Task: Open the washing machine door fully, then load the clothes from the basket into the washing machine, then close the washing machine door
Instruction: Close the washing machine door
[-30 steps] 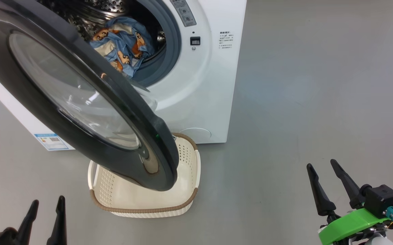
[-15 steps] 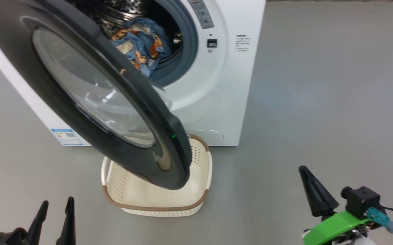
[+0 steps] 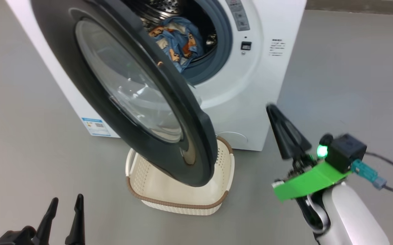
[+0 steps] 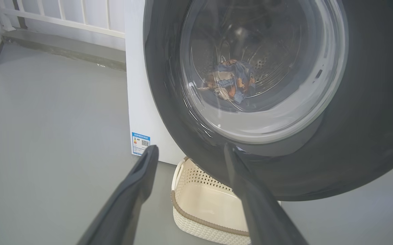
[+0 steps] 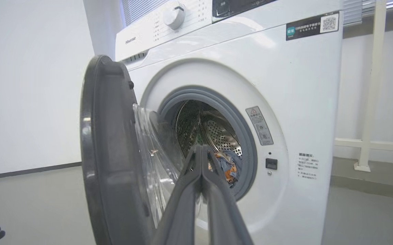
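Calling the loading done: washing machine [image 3: 261,102] up at 12 o'clock, its washing machine door [image 3: 155,160] hanging half-open toward 10, over an empty-looking basket [image 3: 179,208] at 6. Inside the drum at 12, clothes [image 3: 177,42] all bundled up. Over at 4, right gripper [image 3: 272,109], spread a second ago, now clenched on nothing and lifted, probably set to nudge that door shut. Down at 7, left gripper [image 3: 67,199] released, idle.
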